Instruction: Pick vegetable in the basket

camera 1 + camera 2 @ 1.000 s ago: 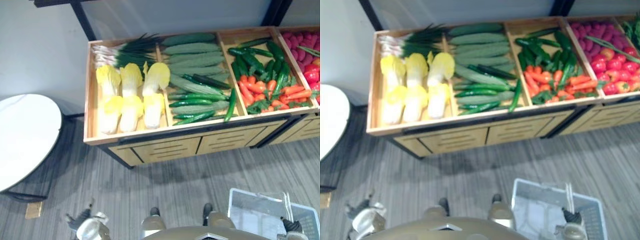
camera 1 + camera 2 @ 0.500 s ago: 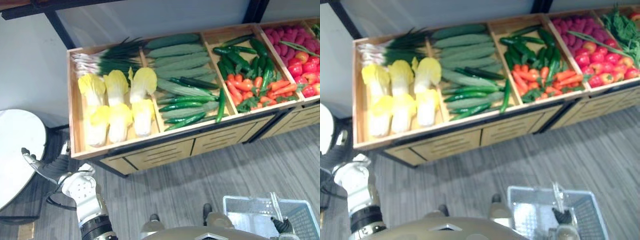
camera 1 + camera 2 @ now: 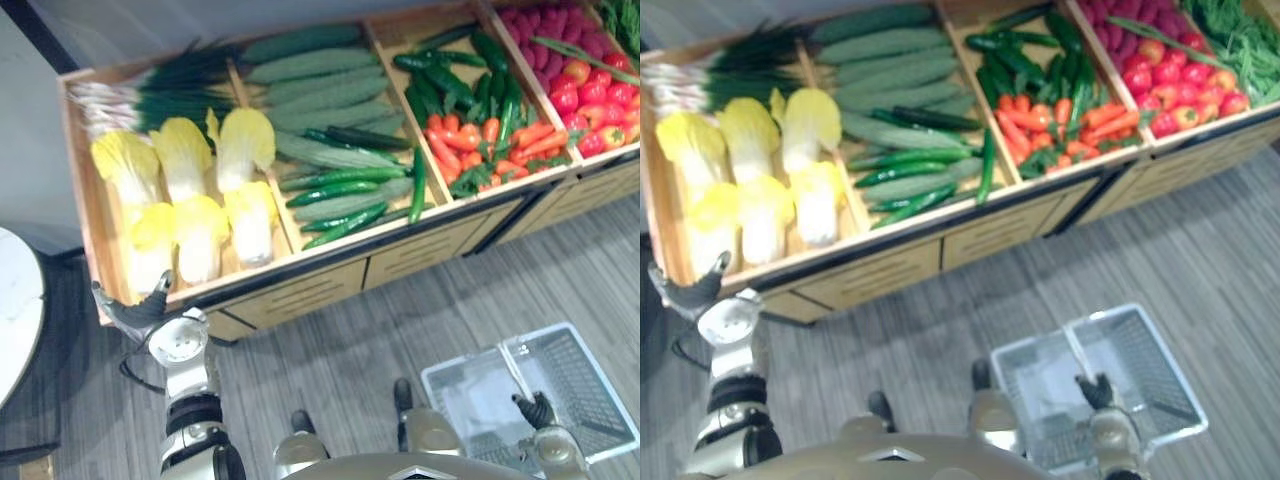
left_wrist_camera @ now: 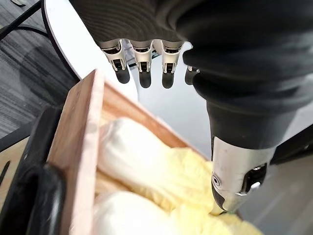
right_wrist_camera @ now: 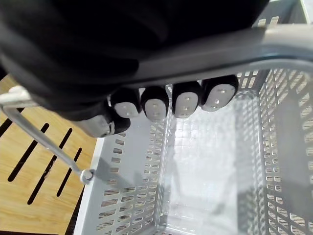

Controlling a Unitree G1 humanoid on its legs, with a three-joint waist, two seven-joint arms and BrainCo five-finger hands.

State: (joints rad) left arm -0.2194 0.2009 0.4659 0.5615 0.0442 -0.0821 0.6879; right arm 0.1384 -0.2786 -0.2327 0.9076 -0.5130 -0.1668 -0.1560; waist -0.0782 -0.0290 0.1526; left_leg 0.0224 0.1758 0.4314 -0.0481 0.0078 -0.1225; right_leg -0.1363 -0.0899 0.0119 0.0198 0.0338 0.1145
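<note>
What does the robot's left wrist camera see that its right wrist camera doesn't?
Left wrist view: the left hand, fingers straight, held over the vegetable stand's wooden rim, with pale yellow cabbages lying just inside. Right wrist view: the right hand curled round the basket handle, and under it the grey basket with nothing inside. Both: a dark-covered hand seen close up, plus some light wood of that stand.

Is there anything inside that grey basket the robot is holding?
Empty. The basket shows only its bare perforated floor and walls; the right hand is curled round its handle.
</note>
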